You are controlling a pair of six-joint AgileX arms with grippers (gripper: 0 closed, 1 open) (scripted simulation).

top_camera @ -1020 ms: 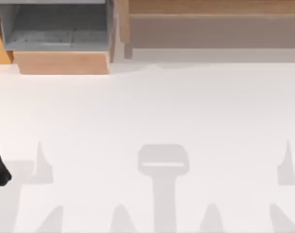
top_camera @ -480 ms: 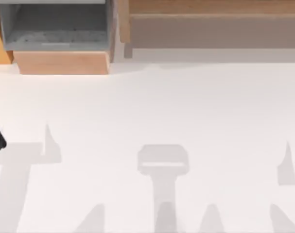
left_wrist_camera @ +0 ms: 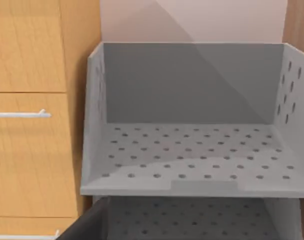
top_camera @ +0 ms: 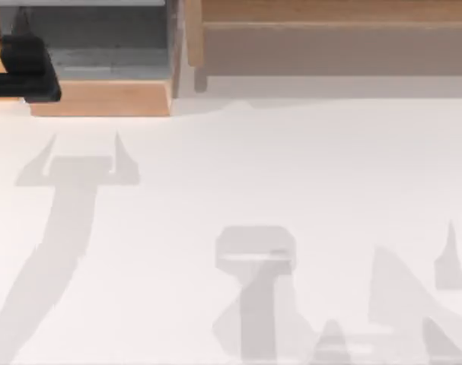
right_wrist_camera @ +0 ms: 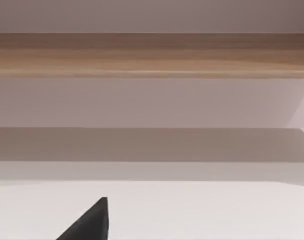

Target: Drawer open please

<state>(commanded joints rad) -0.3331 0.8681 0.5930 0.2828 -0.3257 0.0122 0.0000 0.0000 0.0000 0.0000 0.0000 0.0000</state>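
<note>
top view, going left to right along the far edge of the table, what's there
left gripper → grey rack with a light-brown wooden block at its foot → long wooden shelf

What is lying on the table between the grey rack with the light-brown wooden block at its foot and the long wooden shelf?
Nothing: in the top view only a narrow bare strip of white table separates the rack from the shelf.
</note>
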